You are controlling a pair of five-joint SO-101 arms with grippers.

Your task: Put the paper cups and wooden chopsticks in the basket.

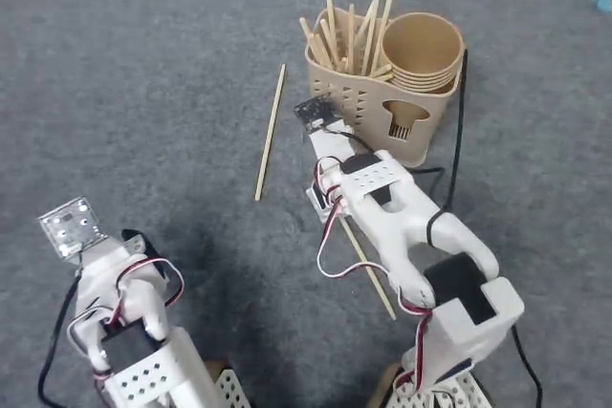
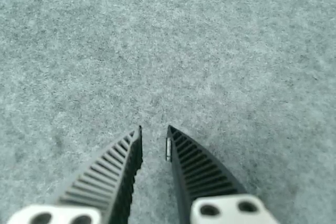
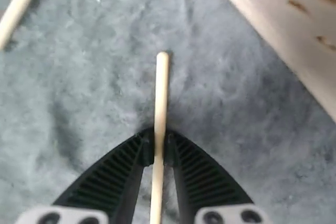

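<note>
On your bench (image 1: 143, 93) the basket (image 1: 382, 131) already holds the stacked paper cups (image 1: 421, 45). Your right tool (image 3: 159, 139) is clenched on a chopstick (image 3: 161, 87) beside it, likely for lifting in; left tool (image 2: 154, 136) barely parted, empty. A second chopstick (image 1: 270, 131) lies loose nearby.

The basket (image 1: 382, 126) stood far back on the surface (image 1: 143, 93), right of centre. The paper cups (image 1: 421, 50) sat stacked in its right part and a bundle of chopsticks (image 1: 344, 40) in its left. A loose chopstick (image 1: 270, 131) lay just left of the basket. A second chopstick (image 3: 161, 87) ran under the right arm, clamped in the right end effector (image 3: 159, 142) just before the basket. The left end effector (image 2: 155, 137) hung over the near left, well apart.
</note>
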